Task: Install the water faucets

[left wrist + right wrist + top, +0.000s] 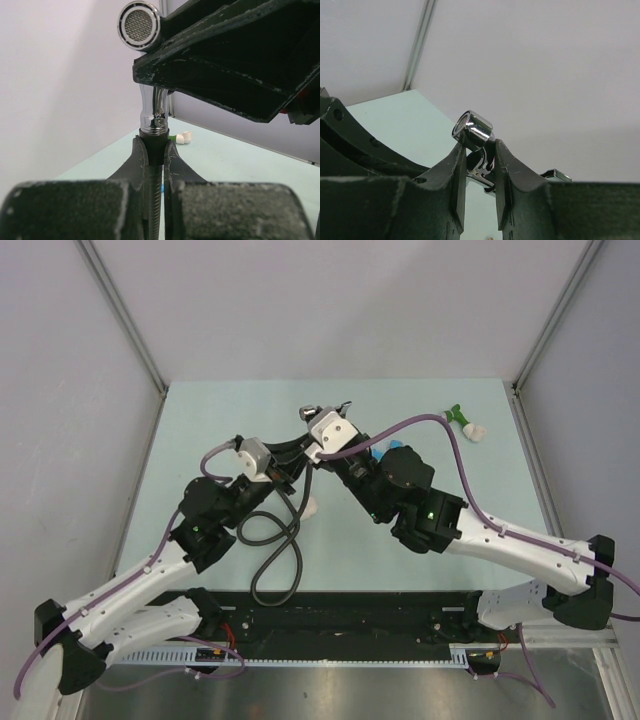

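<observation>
The chrome water faucet [326, 410] is held above the table's middle back. My right gripper [322, 432] is shut on its body; in the right wrist view the jaws [480, 150] clamp the faucet [476, 131] below its meshed spout, with the handle [556, 174] sticking out right. My left gripper [296, 464] is shut on the end collar of the black hose [272, 552]. In the left wrist view the gripper [155, 146] holds the hose collar [154, 145] upright, meeting the faucet's chrome stem [152, 107] directly above it.
A white elbow fitting with a green part [467, 426] lies at the back right, also in the left wrist view [184, 136]. A small blue object [395, 445] lies beside the right arm. The hose loops toward the near edge between the arms.
</observation>
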Controlling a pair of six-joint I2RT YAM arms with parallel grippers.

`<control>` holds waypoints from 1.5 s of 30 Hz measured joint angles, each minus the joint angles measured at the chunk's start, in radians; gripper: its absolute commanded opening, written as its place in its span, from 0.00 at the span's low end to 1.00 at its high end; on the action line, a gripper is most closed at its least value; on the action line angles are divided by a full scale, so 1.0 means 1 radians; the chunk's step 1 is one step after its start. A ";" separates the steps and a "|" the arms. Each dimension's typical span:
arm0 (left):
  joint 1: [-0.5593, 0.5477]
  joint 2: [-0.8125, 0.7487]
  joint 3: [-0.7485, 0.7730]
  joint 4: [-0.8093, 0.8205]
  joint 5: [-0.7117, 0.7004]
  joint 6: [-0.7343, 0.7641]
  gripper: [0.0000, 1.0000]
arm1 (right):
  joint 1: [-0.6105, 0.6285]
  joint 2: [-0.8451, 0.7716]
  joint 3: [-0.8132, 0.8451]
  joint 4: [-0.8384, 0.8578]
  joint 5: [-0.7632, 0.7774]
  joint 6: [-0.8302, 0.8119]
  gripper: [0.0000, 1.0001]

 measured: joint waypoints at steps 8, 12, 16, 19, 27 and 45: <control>-0.039 0.018 0.000 0.013 -0.098 0.045 0.00 | 0.024 0.067 0.070 -0.023 0.147 0.033 0.00; -0.057 0.024 0.000 0.031 -0.151 0.066 0.00 | 0.031 0.100 0.117 -0.047 0.203 0.062 0.00; -0.079 0.031 0.000 0.051 -0.204 0.090 0.00 | 0.038 0.133 0.169 -0.081 0.257 0.097 0.00; -0.096 0.039 -0.005 0.066 -0.248 0.110 0.00 | 0.044 0.157 0.206 -0.112 0.297 0.121 0.00; -0.152 0.074 -0.013 0.103 -0.385 0.170 0.00 | 0.045 0.207 0.269 -0.197 0.379 0.186 0.11; -0.175 0.066 -0.018 0.147 -0.469 0.148 0.00 | 0.057 0.220 0.362 -0.388 0.338 0.241 0.79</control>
